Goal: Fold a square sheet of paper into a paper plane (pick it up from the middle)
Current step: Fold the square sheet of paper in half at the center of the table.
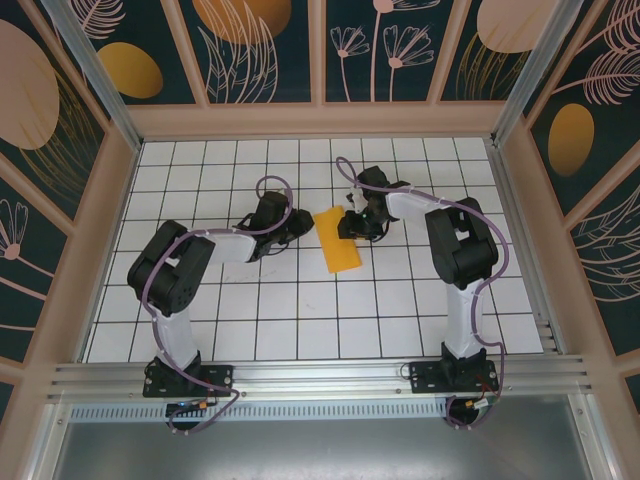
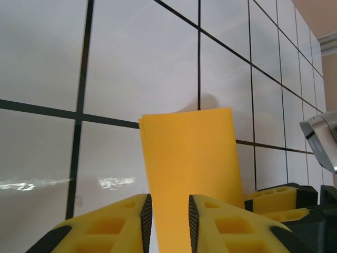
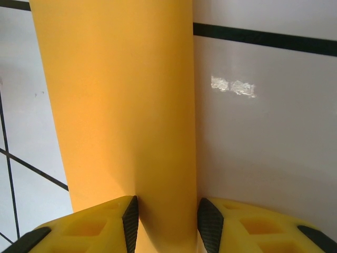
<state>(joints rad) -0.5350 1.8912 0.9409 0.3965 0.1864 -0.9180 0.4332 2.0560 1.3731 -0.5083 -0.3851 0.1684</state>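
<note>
The square sheet of paper lies on the tiled table, folded into a narrow orange-yellow rectangle between my two arms. My left gripper sits low at its left edge. In the left wrist view the paper runs flat under the gap of the left gripper, whose jaws stand apart. My right gripper is at the paper's upper right edge. In the right wrist view the paper passes between the parted jaws of the right gripper and bulges up slightly there. Neither pad visibly pinches it.
White tiles with black grid lines spread around the paper. Patterned walls with wooden frames close the back and sides. The right gripper's yellow fingers show close beside the paper in the left wrist view.
</note>
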